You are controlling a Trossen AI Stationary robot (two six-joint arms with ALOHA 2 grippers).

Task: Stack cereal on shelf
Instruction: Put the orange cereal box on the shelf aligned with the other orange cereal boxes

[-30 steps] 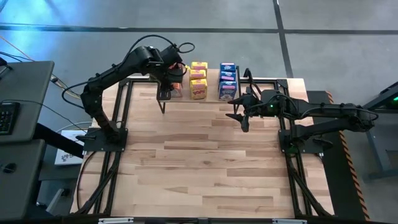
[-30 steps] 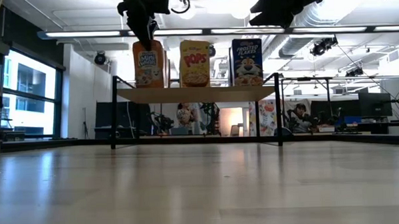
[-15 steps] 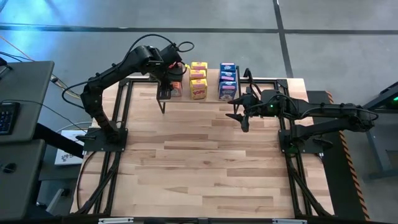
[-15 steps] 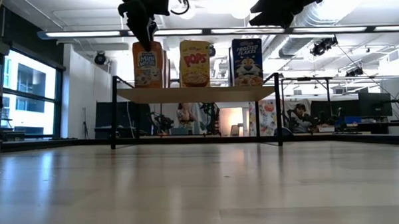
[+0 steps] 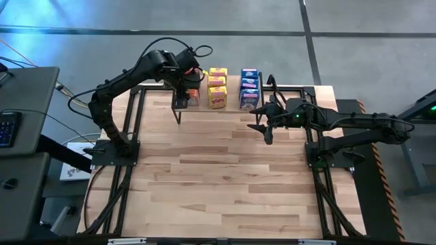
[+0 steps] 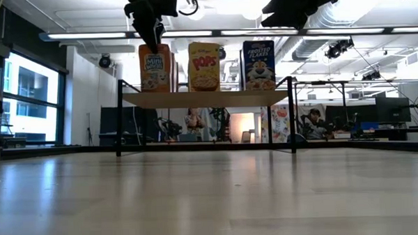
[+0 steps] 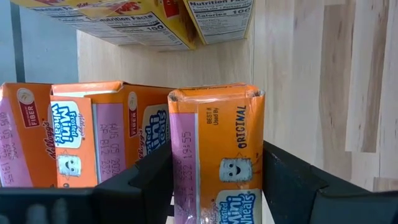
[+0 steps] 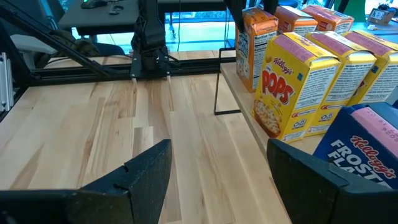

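The shelf (image 5: 231, 96) stands at the table's far edge, with three rows of cereal boxes upright on its wooden top (image 6: 205, 97): orange (image 6: 156, 67), yellow (image 6: 204, 65) and blue (image 6: 259, 63). My left gripper (image 5: 185, 87) points down over the orange row. Its fingers stand open on either side of the frontmost orange box (image 7: 217, 143), with the other orange boxes (image 7: 81, 137) behind it. My right gripper (image 5: 262, 121) hangs open and holds nothing, above the table just in front of the shelf's right end. My left gripper comes from above, pointing steeply down, with one finger (image 7: 292, 186) close to each side of the frontmost orange box's upper part (image 7: 249, 155). Whether the fingers touch the box I cannot tell. The box stands upright on the shelf top.
The wide wooden tabletop (image 5: 225, 184) stretches in front of the shelf. Black frame rails (image 5: 129, 170) run along its left and right edges. A desk with a keyboard (image 5: 7, 126) stands off the table to the left.
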